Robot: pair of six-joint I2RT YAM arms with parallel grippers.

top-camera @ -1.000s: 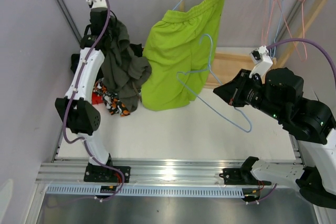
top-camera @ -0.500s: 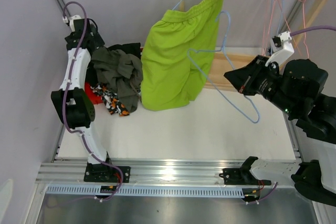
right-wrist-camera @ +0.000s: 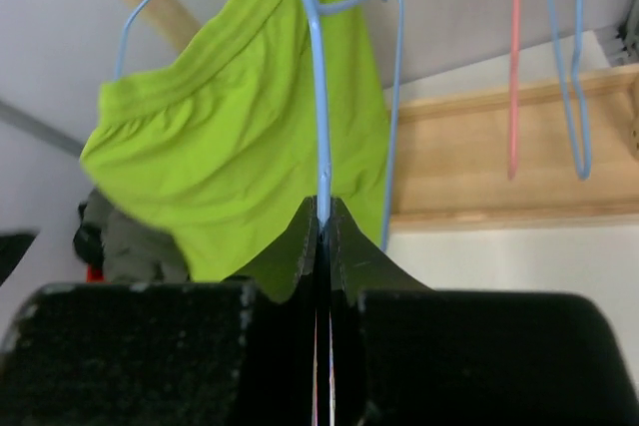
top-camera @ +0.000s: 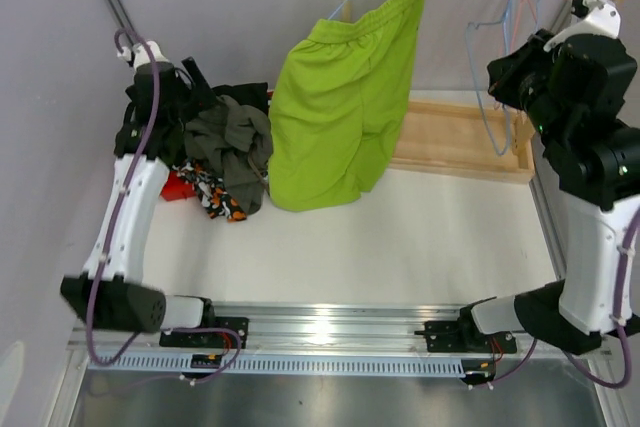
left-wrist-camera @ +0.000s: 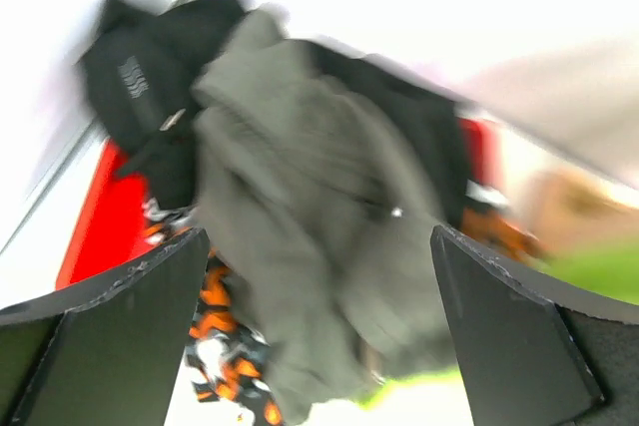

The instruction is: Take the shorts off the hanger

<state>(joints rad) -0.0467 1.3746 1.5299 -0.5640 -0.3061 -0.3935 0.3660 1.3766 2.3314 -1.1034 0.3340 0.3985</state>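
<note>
Right gripper (right-wrist-camera: 321, 209) clamped on a blue hanger (right-wrist-camera: 318, 97); left gripper (left-wrist-camera: 319, 236) spread wide over a heap of shorts.

Right fingers are pressed together on the hanger's wire, which rises straight up from the tips. The lime green shorts (right-wrist-camera: 250, 147) hang beyond and left of those fingers, in front of the wooden frame (right-wrist-camera: 499, 162). A pink hanger (right-wrist-camera: 516, 67) hangs to their right. Ahead of the parted left fingers lie the grey-olive shorts (left-wrist-camera: 300, 226), bunched between the tips. The black shorts (left-wrist-camera: 140, 77) lie above the left finger, and the orange patterned shorts (left-wrist-camera: 225, 346) low beside it. The left wrist view is blurred.
</note>
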